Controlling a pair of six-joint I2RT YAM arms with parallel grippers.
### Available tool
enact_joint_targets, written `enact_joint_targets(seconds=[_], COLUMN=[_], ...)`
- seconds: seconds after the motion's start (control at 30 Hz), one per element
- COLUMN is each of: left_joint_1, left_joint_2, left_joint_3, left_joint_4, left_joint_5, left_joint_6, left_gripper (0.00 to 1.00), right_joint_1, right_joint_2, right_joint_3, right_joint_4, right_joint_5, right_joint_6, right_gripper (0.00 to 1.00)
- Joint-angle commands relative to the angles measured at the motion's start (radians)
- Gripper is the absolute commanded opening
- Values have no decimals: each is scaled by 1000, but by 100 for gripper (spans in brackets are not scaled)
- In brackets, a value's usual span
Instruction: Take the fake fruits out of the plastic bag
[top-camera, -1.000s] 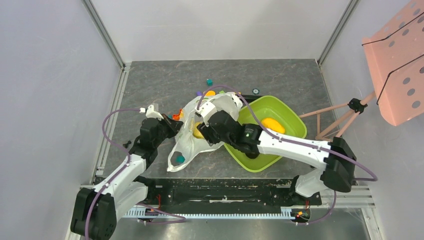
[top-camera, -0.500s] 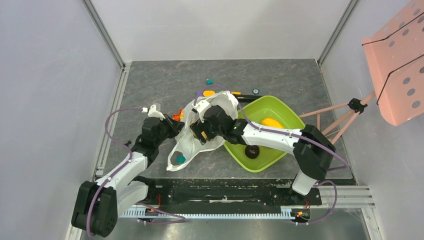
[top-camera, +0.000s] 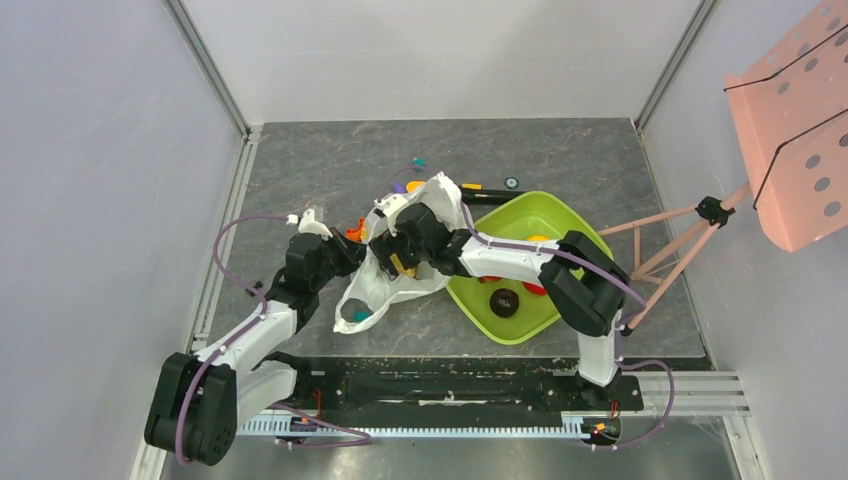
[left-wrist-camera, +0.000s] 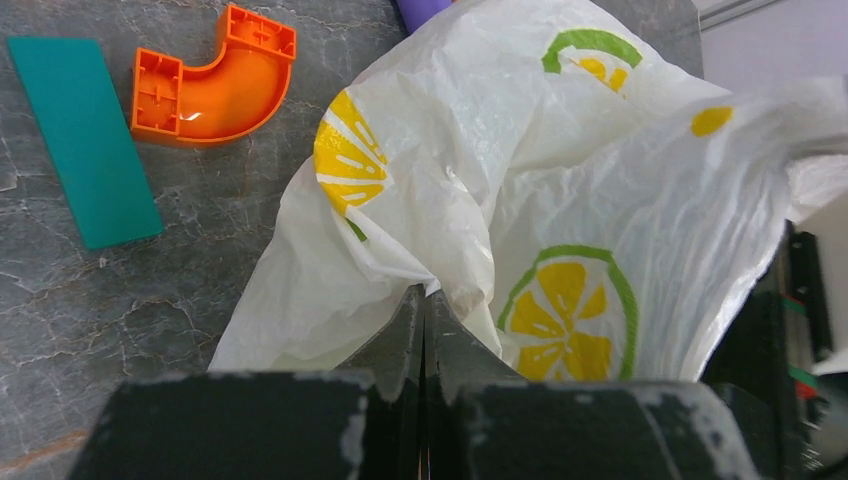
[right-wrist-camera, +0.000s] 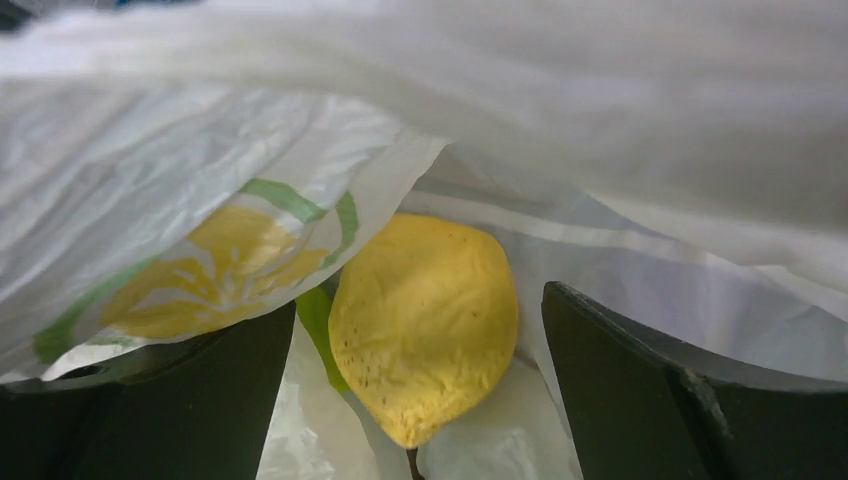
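Note:
The white plastic bag (top-camera: 410, 215) with lemon prints lies crumpled left of the lime-green tray (top-camera: 575, 225). My left gripper (top-camera: 347, 252) is shut on a fold of the bag's left side; in the left wrist view the jaws (left-wrist-camera: 424, 300) pinch the film of the bag (left-wrist-camera: 560, 170). My right gripper (top-camera: 397, 258) is inside the bag, open. In the right wrist view a yellow pear-shaped fruit (right-wrist-camera: 425, 320) lies between its fingers (right-wrist-camera: 690, 390), not touched. A dark ball (top-camera: 503, 303) and a red fruit (top-camera: 534, 289) sit in the tray.
An orange curved block (left-wrist-camera: 215, 80) and a flat teal block (left-wrist-camera: 85, 140) lie on the table left of the bag. A teal piece (top-camera: 358, 316) shows through the bag's near end. Small toy pieces (top-camera: 419, 162) lie behind the bag. A pink stand (top-camera: 790, 120) is at the right.
My right arm has reached further left into the bag, uncovering the tray's contents. The bag has bunched and risen at its far end. The left gripper has kept its hold.

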Motion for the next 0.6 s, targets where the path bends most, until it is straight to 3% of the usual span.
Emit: enact_joint_targets(seconds=[0.0, 0.23, 0.43, 0.57], left_joint_1=[-2, -1, -2, -2], left_joint_2=[3, 4, 1, -12], left_joint_3=[21, 19, 14, 11], left_joint_4=[46, 45, 49, 46], left_joint_5=[12, 8, 2, -9], left_joint_6=[-10, -6, -8, -6], left_gripper=[2, 2, 2, 2], right_joint_1=[-11, -17, -18, -16], right_joint_2=[61, 115, 69, -20], right_joint_3=[67, 71, 44, 38], right_joint_4=[50, 42, 24, 10], right_joint_5=[-33, -42, -25, 1], right_joint_6=[4, 5, 8, -2], right_gripper=[96, 91, 67, 62])
